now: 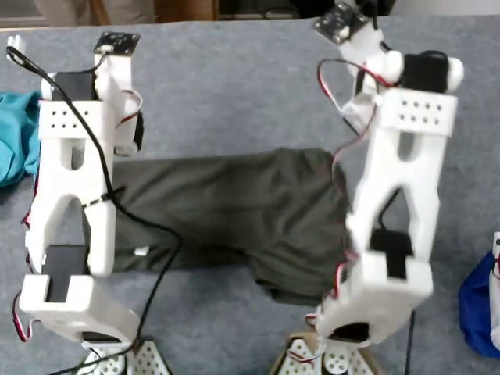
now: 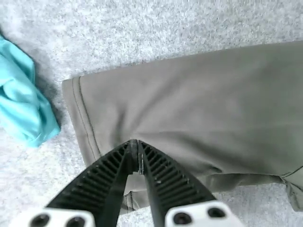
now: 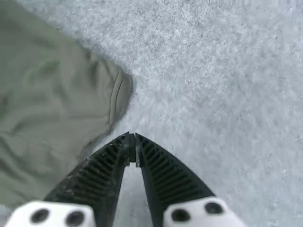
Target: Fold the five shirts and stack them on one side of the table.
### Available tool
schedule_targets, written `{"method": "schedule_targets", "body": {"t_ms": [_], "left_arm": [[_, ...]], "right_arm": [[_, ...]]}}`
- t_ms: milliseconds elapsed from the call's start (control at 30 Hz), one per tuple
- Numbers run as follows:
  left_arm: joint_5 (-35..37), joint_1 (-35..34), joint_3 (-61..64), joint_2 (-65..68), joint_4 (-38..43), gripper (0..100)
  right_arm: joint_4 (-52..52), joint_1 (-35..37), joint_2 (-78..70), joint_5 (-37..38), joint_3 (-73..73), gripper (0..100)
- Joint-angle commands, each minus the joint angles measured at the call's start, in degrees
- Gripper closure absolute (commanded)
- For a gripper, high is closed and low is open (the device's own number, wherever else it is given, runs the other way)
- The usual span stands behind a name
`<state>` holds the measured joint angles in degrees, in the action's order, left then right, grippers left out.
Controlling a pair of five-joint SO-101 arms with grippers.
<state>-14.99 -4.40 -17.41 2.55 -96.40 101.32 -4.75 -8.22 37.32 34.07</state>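
Olive shirt (image 1: 234, 203) is lying half-folded mid-table (image 1: 234, 86), so a fold is underway imo. Left gripper (image 2: 136, 153) is sitting closed near the hem, empty above the fabric. Right gripper (image 3: 132, 146) is hovering closed & empty beside a corner. It's needing to open & grab next.

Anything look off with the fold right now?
The olive shirt lies uneven: its edge nearest the arms' bases bulges out on one side. A teal shirt sits crumpled at the edge of the table.
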Motion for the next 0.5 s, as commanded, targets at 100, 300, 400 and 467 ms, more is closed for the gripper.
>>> {"method": "schedule_targets", "body": {"t_ms": [100, 300, 400, 467], "left_arm": [[-0.6, -0.5, 9.6, -19.1, 0.0, 98], [-0.4, -1.8, 37.7, -31.6, 13.5, 98], [-0.4, -4.3, 49.4, -34.0, 19.3, 98], [-0.6, -5.8, 52.9, -34.2, 19.5, 98]], "right_arm": [[-1.6, -1.0, 19.8, 1.8, -20.5, 99.2], [-12.7, 1.2, 27.3, 1.1, -44.7, 99.2], [-15.9, 3.5, 28.6, -1.2, -52.9, 99.2], [-16.0, 4.5, 29.5, -0.7, -55.9, 99.2]]}}
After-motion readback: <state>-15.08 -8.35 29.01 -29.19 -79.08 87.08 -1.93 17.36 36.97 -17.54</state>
